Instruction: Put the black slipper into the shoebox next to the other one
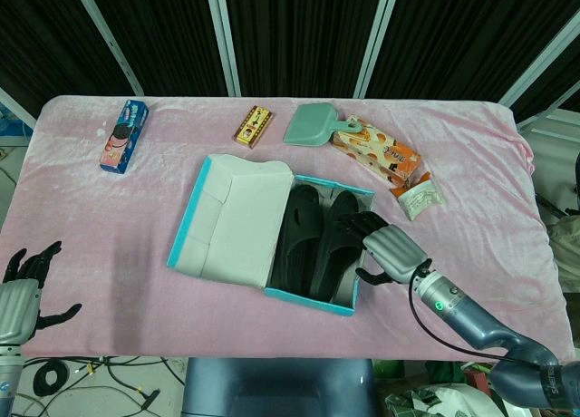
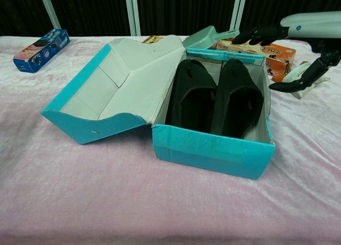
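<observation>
A table draped in pink velvety cloth (image 1: 109,218) carries everything. At its centre lies an open teal cardboard shoebox (image 1: 313,297), lid flap folded toward nine o'clock. At ten o'clock lies a blue biscuit packet (image 1: 124,136). Toward twelve sit a small yellow-red box (image 1: 255,125) and a pale green plastic dustpan (image 1: 314,125). At two o'clock lie an orange snack carton (image 1: 378,150) and a small white sachet (image 1: 419,198).

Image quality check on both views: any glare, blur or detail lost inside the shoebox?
Head view: even light, no glare, sharp; the slippers read as two dark shapes in the shoebox. Chest view: straps and soles show more clearly, the lid lies clear of the left slipper, and the right hand is cut by the frame edge; no blur.
</observation>
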Controlling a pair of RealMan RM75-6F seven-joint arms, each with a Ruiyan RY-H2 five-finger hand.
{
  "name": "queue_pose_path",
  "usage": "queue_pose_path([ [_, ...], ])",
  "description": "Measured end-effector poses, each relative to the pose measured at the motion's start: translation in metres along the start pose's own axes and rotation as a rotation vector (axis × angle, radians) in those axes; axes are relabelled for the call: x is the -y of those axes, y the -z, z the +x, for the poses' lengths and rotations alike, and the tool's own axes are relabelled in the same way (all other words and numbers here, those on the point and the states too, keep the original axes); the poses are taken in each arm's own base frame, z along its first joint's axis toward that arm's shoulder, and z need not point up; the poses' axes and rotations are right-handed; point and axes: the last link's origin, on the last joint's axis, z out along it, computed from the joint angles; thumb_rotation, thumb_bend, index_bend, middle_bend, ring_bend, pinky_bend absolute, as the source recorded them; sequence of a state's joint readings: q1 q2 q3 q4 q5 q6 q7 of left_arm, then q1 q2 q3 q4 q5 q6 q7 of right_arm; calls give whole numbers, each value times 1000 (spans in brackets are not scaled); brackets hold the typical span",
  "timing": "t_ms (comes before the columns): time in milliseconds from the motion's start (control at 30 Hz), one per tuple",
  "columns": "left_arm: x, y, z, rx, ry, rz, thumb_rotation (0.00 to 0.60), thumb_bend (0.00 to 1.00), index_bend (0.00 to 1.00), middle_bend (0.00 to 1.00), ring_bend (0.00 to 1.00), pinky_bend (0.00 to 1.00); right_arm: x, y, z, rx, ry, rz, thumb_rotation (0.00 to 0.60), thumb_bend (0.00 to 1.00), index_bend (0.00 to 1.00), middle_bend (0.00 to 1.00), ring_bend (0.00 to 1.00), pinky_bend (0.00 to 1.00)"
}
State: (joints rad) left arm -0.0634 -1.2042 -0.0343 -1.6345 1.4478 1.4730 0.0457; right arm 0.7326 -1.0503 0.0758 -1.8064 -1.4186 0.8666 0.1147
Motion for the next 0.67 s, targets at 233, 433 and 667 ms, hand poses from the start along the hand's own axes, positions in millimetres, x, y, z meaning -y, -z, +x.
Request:
queue_pose_path([
  [233,4,1,7,-36,-21,11,600,0,58,158,158,8,-28,32,11,-202,-15,-135,600,374,0,8,0,61],
  [433,1,2,12,-81,-33,6,600,0,58,158,157,0,-60,74,7,-355,129,-353,600,339,0,0,0,61],
  [667,-9,4,16,-109,-58,-13,600,0,59,158,154,0,-78,143,-37,-409,174,-592,600,298,0,0,0,61],
])
